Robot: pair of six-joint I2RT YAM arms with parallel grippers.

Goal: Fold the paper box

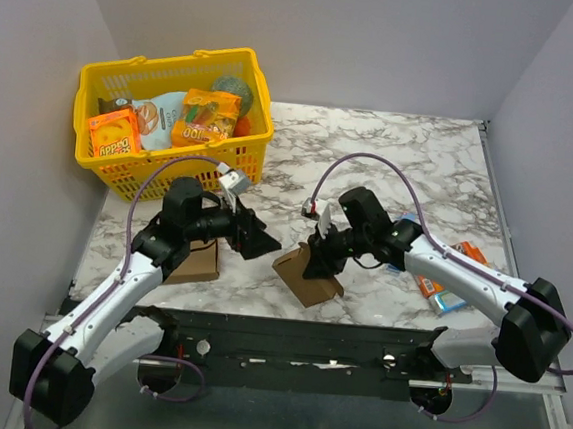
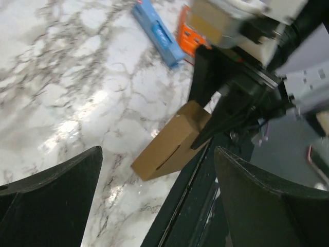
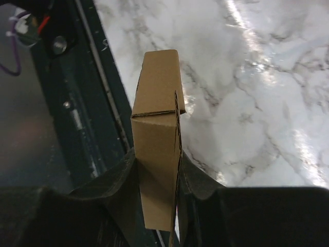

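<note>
The creased brown cardboard box (image 3: 157,139) is being pinched by the right tool (image 1: 321,261) alone, left tool (image 1: 259,240) gaping. Slippage or crushing is being risked.

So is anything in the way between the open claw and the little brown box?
Nothing I can see. Only marble table shows between the open left gripper and the paper box, which the right gripper pinches.
</note>
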